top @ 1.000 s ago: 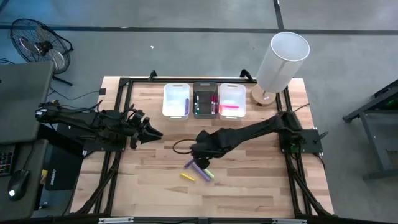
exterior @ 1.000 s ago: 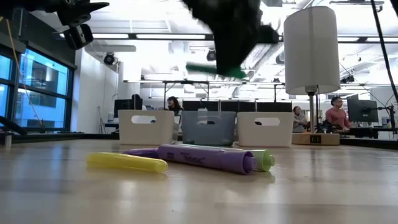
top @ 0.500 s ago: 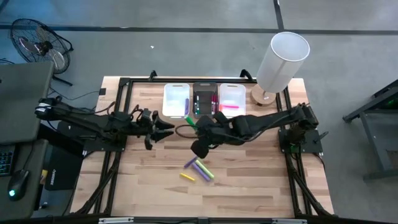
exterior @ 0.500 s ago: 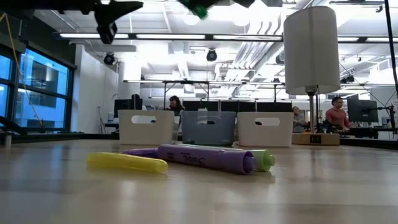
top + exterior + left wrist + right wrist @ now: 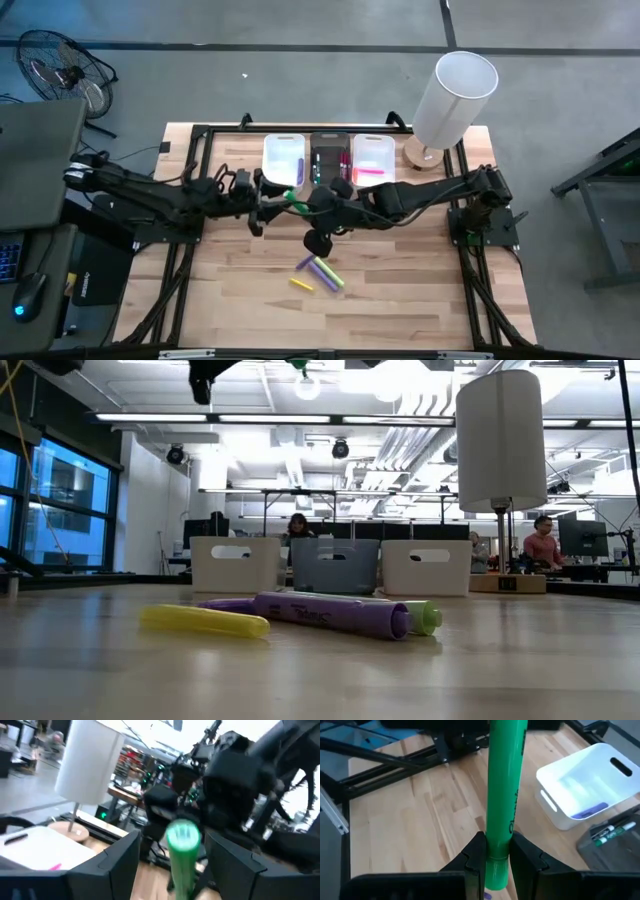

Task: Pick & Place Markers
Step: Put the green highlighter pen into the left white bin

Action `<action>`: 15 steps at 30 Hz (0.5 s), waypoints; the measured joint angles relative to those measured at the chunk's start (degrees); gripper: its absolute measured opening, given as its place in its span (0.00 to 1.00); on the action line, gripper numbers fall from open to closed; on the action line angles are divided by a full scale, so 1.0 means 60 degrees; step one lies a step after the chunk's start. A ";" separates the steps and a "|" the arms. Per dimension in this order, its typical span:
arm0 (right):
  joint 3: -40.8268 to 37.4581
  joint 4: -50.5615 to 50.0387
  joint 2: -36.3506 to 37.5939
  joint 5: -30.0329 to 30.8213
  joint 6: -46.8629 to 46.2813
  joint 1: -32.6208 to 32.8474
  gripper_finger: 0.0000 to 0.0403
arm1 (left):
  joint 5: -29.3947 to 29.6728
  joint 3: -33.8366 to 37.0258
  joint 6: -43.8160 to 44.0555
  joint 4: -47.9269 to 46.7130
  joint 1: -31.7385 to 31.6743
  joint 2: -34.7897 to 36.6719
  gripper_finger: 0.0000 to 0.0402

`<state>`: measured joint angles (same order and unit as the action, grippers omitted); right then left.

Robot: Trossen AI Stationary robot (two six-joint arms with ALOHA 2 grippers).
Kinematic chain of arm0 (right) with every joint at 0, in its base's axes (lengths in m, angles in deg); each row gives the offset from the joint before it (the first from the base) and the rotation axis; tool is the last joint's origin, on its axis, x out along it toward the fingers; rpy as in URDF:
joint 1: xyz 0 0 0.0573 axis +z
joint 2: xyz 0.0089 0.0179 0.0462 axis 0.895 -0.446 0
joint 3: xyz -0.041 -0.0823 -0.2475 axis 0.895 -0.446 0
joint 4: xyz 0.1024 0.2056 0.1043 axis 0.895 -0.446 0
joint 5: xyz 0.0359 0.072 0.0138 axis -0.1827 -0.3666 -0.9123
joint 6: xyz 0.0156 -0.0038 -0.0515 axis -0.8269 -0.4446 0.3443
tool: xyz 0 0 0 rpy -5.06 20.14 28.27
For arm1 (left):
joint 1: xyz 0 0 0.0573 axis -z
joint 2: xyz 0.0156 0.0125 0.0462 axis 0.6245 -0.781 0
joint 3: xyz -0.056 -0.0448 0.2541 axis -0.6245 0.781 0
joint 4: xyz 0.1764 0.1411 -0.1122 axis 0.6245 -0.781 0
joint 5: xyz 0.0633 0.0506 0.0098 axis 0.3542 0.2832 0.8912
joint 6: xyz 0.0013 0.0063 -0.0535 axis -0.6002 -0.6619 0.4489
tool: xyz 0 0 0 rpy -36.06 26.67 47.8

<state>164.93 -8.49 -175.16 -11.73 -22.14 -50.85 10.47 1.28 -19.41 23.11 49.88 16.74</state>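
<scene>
Gripping a green highlighter (image 5: 504, 795) between closed fingers, with the right end effector (image 5: 312, 203) hanging above the tabletop (image 5: 400, 300) just in front of the three bins. Meeting it from the other side, with the left end effector (image 5: 268, 192) standing open, its fingers (image 5: 112, 862) spread to either side of the highlighter's free end without visibly touching it. Pointing the green highlighter (image 5: 297, 198) roughly level between the two end effectors, one end clamped in the right, the other end lying inside the left's open gap.

Lying on the tabletop nearer the front edge: a yellow marker (image 5: 203, 621), two purple markers (image 5: 330, 615) and a light-green marker (image 5: 425, 617), clustered close together, one purple apparently resting against the light-green one, though hard to confirm from table height. Sitting at the far edge in a row: a white bin (image 5: 283, 160) holding a purple marker, a dark bin (image 5: 330, 158) holding several markers, and a second white bin (image 5: 373, 162) holding pink markers. Standing beside that last bin, a lamp with a white shade (image 5: 455, 95). Showing beyond the tabletop, people seated at desks in the room behind.
</scene>
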 joint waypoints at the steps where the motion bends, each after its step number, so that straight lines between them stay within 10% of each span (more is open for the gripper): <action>1: 0.0000 0.0010 0.0000 -0.0008 0.0035 -0.0001 0.13 | 0.0015 -0.0116 -0.0002 0.0001 -0.0006 -0.0082 0.55; 15: 0.0000 0.0277 0.0000 0.0146 0.0279 -0.0021 0.13 | -0.0045 -0.0802 0.0111 -0.0058 0.0005 -0.0915 0.49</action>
<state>164.93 -6.83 -175.16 -10.86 -20.47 -50.98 10.20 -3.53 -18.75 22.76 49.91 11.25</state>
